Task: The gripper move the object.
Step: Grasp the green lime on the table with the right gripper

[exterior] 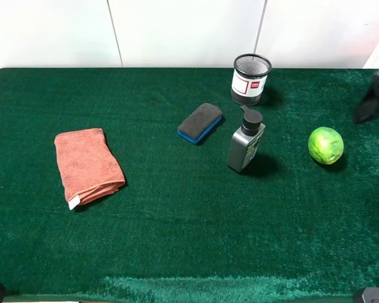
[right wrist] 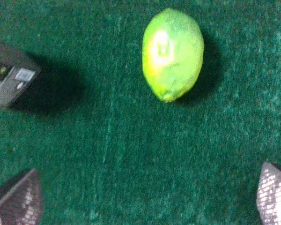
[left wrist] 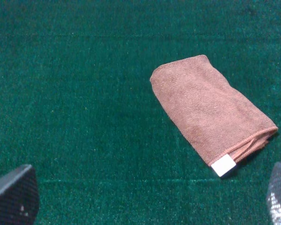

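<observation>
Green ball (exterior: 326, 145): lime, mottled, faintly wrinkled. It sits on the green mat (exterior: 177, 240) at the right side of the table, touching nothing but the mat. A bright glare spot shows on its upper surface in the right wrist view.

Right gripper (right wrist: 145, 201): fingertips spread wide, one at each lower corner of its wrist picture, with only bare mat between them. It has hold of nothing. The ball lies out ahead of the tips, apart from both. In the high view a black part of this arm enters at the right edge, further back than the ball and not touching it (fingers cannot be made out there).

Pump bottle (exterior: 244, 146): grey body, black pump head, standing to the left of the ball with a clear gap of mat between them. Its corner shows at the edge of the right wrist view.

Eraser (exterior: 200, 122): black top, blue base, lying flat just beyond the bottle on its left.

Mesh cup (exterior: 251, 78): black wire, white label with a red mark, upright behind the bottle near the back edge.

Towel (exterior: 88, 165): rust-brown, folded, white tag at its near corner, well apart on the left half of the mat.

Left gripper (left wrist: 145, 201): tips also spread wide and empty, above bare mat, with the towel ahead of them and untouched.
</observation>
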You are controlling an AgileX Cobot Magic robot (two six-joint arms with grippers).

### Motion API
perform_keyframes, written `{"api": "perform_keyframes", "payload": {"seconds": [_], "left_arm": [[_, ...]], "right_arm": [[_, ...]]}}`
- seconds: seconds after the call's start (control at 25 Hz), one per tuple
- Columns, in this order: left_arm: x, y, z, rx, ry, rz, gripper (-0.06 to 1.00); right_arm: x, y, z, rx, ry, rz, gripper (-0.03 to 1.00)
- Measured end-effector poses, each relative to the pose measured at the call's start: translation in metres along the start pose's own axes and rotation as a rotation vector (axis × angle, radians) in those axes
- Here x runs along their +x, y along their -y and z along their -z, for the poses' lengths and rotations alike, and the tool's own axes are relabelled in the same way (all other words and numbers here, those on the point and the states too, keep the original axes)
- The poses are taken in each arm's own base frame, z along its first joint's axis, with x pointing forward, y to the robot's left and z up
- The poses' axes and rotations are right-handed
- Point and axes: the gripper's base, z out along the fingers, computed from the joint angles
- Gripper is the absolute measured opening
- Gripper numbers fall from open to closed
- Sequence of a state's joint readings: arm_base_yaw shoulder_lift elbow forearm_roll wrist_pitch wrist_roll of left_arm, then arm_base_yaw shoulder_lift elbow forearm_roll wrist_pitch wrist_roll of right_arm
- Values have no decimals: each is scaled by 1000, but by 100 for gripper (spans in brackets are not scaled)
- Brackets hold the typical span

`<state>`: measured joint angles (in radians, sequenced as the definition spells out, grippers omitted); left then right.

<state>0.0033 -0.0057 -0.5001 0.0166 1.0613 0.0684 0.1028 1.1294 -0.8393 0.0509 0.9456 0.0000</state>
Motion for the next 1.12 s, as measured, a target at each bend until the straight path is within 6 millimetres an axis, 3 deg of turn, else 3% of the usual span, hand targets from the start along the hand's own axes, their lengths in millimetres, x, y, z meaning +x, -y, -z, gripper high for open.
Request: {"api": "perform_keyframes", "payload": {"seconds": [0.48, 0.84, 1.12], "left_arm": [[0, 0, 0, 0, 0, 0, 99], [0, 0, 0, 0, 0, 0, 99], [0, 0, 0, 0, 0, 0, 99]], "right_arm": [[-56, 4, -55, 42, -78, 28, 70], [-62, 24, -106, 28, -154, -3, 70], [-59, 27, -140, 15, -219, -7, 70]]}}
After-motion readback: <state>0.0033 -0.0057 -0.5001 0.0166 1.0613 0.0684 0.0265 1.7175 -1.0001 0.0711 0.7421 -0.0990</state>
